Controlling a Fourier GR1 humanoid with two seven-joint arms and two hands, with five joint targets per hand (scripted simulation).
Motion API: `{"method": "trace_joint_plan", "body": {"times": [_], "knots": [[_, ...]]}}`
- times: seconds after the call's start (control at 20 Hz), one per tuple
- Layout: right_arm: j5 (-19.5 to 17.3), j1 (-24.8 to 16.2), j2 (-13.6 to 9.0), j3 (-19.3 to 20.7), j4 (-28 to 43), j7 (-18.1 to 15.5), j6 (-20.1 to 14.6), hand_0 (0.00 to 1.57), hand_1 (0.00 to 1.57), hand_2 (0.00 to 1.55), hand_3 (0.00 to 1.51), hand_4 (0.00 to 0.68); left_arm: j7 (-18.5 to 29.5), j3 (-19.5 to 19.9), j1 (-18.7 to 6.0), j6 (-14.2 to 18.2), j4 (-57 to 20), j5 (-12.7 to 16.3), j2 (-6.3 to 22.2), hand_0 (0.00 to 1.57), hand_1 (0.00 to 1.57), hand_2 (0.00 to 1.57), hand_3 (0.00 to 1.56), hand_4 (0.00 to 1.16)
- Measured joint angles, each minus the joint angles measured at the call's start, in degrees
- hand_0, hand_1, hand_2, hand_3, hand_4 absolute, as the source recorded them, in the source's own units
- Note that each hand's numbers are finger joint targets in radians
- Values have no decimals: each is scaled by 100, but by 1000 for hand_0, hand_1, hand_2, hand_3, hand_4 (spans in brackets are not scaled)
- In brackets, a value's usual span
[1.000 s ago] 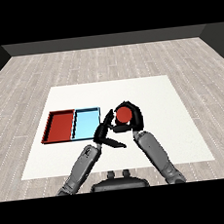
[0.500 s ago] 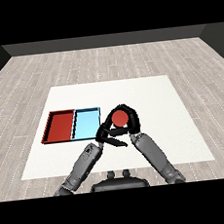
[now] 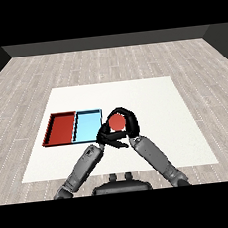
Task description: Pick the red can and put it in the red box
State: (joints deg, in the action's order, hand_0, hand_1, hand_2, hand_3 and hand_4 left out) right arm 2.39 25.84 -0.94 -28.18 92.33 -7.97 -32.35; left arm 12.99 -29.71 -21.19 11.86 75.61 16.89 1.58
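Grasping the round red can (image 3: 117,121), the black right hand (image 3: 129,126) sits just beside the light blue tray (image 3: 86,125); the left hand (image 3: 107,136) is in view just below the can, its fingers reaching in under it.

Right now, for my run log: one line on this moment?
phase: carry | right hand: shut on red can | left hand: beside can | red tray: holds nothing

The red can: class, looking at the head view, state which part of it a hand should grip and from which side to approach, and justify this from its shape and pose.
Grip the round side wall of the red can, probably coming in from its right. Its circular top faces up, so it looks upright, and a curled hand suits its wall. The right hand already wraps it that way; the left hand and the light blue tray crowd the left.
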Motion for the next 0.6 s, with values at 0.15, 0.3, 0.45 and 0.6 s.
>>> {"method": "trace_joint_plan", "body": {"times": [0.15,0.3,0.45,0.6], "knots": [[139,156,8,-137,-160,-73,-184,1571,1571,1474,1399,630,189,-46,122,585,48,109,-16,1571,1571,1571,1502,1141],[310,234,3,-74,-320,-229,-145,1571,1571,1474,1404,626,189,-126,27,1274,-22,265,-10,1571,1571,1571,1524,1117],[366,163,10,-83,-261,-291,-110,1571,1571,1467,1397,624,-90,-71,-169,1589,-67,320,0,1571,1571,1571,1496,1126],[352,105,-5,-42,-110,-182,-67,1571,1571,1474,1404,638,-196,-19,-90,1638,52,209,17,1571,1571,1571,1497,1123]]}}
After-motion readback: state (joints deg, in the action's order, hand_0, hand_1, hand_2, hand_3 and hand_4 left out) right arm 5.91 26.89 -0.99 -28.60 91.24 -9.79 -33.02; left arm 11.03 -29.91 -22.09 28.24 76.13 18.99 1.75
